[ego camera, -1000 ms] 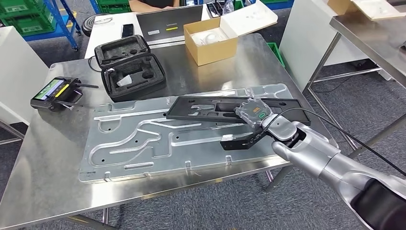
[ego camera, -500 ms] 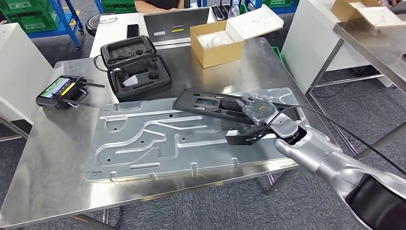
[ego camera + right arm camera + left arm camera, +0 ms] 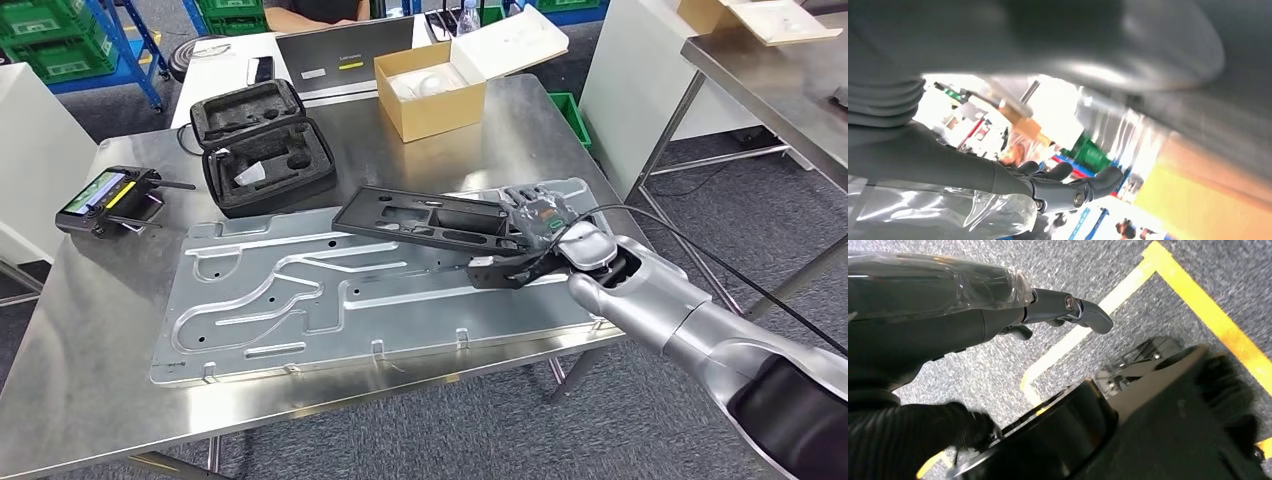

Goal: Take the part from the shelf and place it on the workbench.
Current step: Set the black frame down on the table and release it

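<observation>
Head view: cardboard box (image 3: 430, 95) holds white item (image 3: 425, 82)

Right hand (image 3: 998, 175) stretches across the lower left of the frame, dark fingers (image 3: 1098, 181) curling at centre bottom. A blurred grey underside (image 3: 1128, 45) spans the top; bright, smeared colours sit behind.

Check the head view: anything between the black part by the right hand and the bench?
Only the large aluminium plate, which lies flat on the workbench right under the black part. The right hand is open at the part's near end above that plate. Nothing else visible lies beneath it; the foam case and cardboard box sit farther back.
</observation>
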### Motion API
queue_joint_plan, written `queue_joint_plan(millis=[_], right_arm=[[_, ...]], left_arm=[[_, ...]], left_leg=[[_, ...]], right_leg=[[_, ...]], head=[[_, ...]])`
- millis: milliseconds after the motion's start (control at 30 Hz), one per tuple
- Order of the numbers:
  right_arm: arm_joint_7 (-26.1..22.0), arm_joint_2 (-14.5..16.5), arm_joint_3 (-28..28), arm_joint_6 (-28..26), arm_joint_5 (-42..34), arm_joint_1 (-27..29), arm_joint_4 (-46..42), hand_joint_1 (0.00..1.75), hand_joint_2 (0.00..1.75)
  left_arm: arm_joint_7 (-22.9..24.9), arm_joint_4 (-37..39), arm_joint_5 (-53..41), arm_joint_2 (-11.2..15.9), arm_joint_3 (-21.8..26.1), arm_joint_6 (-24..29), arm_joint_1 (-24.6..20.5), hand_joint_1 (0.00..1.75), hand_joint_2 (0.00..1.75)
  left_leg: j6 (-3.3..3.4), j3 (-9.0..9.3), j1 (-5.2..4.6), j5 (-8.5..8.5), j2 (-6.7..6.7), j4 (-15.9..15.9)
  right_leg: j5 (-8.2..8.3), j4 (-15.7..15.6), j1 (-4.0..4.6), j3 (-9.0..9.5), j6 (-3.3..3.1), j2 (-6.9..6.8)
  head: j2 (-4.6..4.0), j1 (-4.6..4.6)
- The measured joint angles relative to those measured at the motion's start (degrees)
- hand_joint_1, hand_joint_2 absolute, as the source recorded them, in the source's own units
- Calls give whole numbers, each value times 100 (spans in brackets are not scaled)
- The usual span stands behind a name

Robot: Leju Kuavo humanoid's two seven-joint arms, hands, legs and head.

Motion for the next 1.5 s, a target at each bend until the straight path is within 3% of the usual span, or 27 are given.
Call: queue_joint_plan(millis=[67, 200, 267, 333, 367, 400, 467, 533, 600, 667, 733, 767, 833, 867, 900, 967, 1033, 1100, 1133, 1200, 1233, 1300, 1367, 1400, 1433, 1467, 1500], right_arm=[[100, -63, -14, 100, -65, -83, -257, 0, 0], [176, -192, -22, 174, -111, -130, -660, 0, 0], [231, -259, -22, 189, -110, -144, -807, 0, 0], [349, -318, -5, 255, -127, -166, -987, 0, 0], [418, -341, 5, 311, -142, -176, -1095, 0, 0], [490, -356, 15, 385, -160, -189, -1220, 0, 0], [685, -379, 26, 652, -218, -250, -1513, 0, 0], [899, -408, 37, 999, -316, -361, -1834, 0, 0], [1017, -467, 54, 1212, -357, -448, -2132, 0, 0], [1058, -555, 72, 1263, -280, -458, -2409, 0, 0], [1077, -650, 77, 1250, -182, -434, -2657, 0, 0], [1084, -696, 75, 1243, -151, -423, -2770, 0, 0], [1090, -778, 70, 1223, -96, -400, -2967, 0, 0], [1090, -820, 58, 1202, -53, -366, -3056, 0, 0], [1090, -869, 35, 1172, 12, -309, -3151, 0, 0], [1090, -976, -39, 1098, 169, -148, -3345, 0, 0], [1091, -1119, -165, 1003, 355, 25, -3590, 0, 0], [1094, -1298, -347, 875, 548, 200, -3886, 0, 0], [1096, -1380, -439, 791, 632, 298, -4029, 0, 0], [1098, -1526, -594, 605, 758, 499, -4285, 0, 0], [1097, -1590, -661, 521, 805, 592, -4393, 0, 0], [1098, -1725, -826, 367, 893, 802, -4581, 0, 0], [1099, -1854, -1070, 186, 1018, 1186, -4744, 0, 0], [1099, -1911, -1222, 94, 1080, 1436, -4818, 0, 0], [1099, -1967, -1384, 11, 1135, 1691, -4889, 0, 0], [1099, -2022, -1549, -50, 1175, 1916, -4959, 0, 0], [1099, -2079, -1720, -96, 1198, 2108, -5036, 0, 0]], left_arm=[[-4, 2, 14, 10, 0, 19, 40, 0, 0], [-18, 4, 27, 16, 1, 31, 93, 0, 0], [-33, 4, 42, 10, 2, 34, 102, 0, 0], [-61, 4, 74, 5, 7, 43, 115, 0, 0], [-76, 4, 92, 4, 12, 48, 123, 0, 0], [-92, 4, 111, 2, 19, 53, 130, 0, 0], [-133, 4, 156, -4, 33, 70, 140, 0, 0], [-187, 4, 212, -12, 46, 102, 152, 0, 0], [-239, 4, 266, -15, 79, 134, 179, 0, 0], [-275, 4, 310, -13, 125, 150, 212, 0, 0], [-290, 5, 340, -7, 161, 152, 230, 0, 0], [-292, 6, 347, -3, 173, 153, 231, 0, 0], [-293, 7, 360, -2, 193, 153, 223, 0, 0], [-293, 7, 372, -2, 204, 154, 218, 0, 0], [-293, 7, 388, -2, 220, 156, 215, 0, 0], [-293, 7, 419, -2, 257, 163, 216, 0, 0], [-291, 7, 438, -2, 280, 169, 228, 0, 0], [-292, 7, 451, -2, 291, 182, 258, 0, 0], [-298, 7, 457, -2, 296, 191, 276, 0, 0], [-321, 7, 467, -3, 310, 209, 300, 0, 0], [-336, 7, 471, -4, 315, 215, 306, 0, 0], [-364, 7, 491, -9, 321, 220, 311, 0, 0], [-386, 7, 525, -12, 323, 223, 316, 0, 0], [-393, 7, 542, -14, 323, 226, 320, 0, 0], [-399, 7, 556, -17, 323, 228, 323, 0, 0], [-402, 7, 566, -20, 324, 229, 325, 0, 0], [-405, 7, 574, -23, 326, 229, 326, 0, 0]], left_leg=[[88, 281, -57, 194, 6, -545], [129, 262, -62, 365, 22, -700], [181, 204, -34, 477, 35, -764], [215, 112, -37, 557, 41, -767], [215, 67, -38, 591, 45, -764], [212, 16, -39, 630, 51, -761], [187, -97, -34, 715, 61, -749], [139, -207, -36, 794, 60, -708], [78, -265, -50, 868, 53, -676], [15, -293, -48, 956, 40, -682], [-53, -374, -28, 824, 32, -569], [-89, -454, -14, 602, 30, -358], [-155, -662, 25, 7, 34, 389], [-175, -736, 41, -192, 34, 773], [-188, -741, 52, -258, 34, 1026], [-183, -511, 59, -86, 34, 990], [-129, 57, 49, 110, 28, 261], [-57, 565, 17, 81, 16, -527], [-27, 672, -5, 37, 14, -730], [28, 639, -13, 88, 18, -807], [60, 614, -7, 137, 23, -824], [127, 548, 8, 237, 39, -852], [171, 455, -3, 313, 46, -850], [178, 410, -8, 349, 45, -849], [179, 366, -12, 382, 44, -844], [174, 327, -15, 409, 42, -834], [165, 291, -18, 428, 42, -816]], right_leg=[[29, -4, 9, -9, 29, 10], [45, -9, -7, -64, 161, 3], [-328, 370, -12, -216, 195, -6], [-850, 1116, -13, -444, 224, -11], [-1004, 1425, -13, -515, 240, -13], [-1044, 1581, -13, -505, 255, -15], [-833, 1258, -19, -151, 274, -27], [-617, 416, -16, 460, 273, -41], [-584, -69, 5, 757, 212, -35], [-541, -113, 17, 721, 106, -34], [-450, -127, 4, 647, 9, -59], [-390, -134, -7, 591, -33, -70], [-272, -129, -11, 447, -70, -70], [-215, -127, -11, 371, -70, -69], [-160, -125, -11, 297, -64, -68], [-63, -122, -10, 169, -38, -68], [26, -121, -6, 64, 2, -68], [119, -130, 0, -7, 66, -70], [169, -145, -2, -29, 106, -71], [238, -168, -16, -58, 181, -66], [193, -125, -23, -92, 205, -61], [-181, 338, -30, -282, 223, -54], [-678, 1178, -17, -567, 236, -53], [-806, 1468, -13, -632, 241, -53], [-836, 1558, -11, -593, 243, -53], [-765, 1389, -11, -427, 241, -54], [-638, 1021, -11, -157, 237, -57]], head=[[0, 2], [0, 7], [0, 12], [0, 15], [0, 15], [0, 15], [0, 15], [0, 15], [0, 9], [0, 5], [0, 5], [0, 2], [0, -2], [0, -1], [0, -1], [0, -1], [0, 0], [0, 4], [0, 5], [0, 5], [0, 7], [0, 10], [0, 13], [0, 14], [0, 14], [0, 14], [0, 14]])
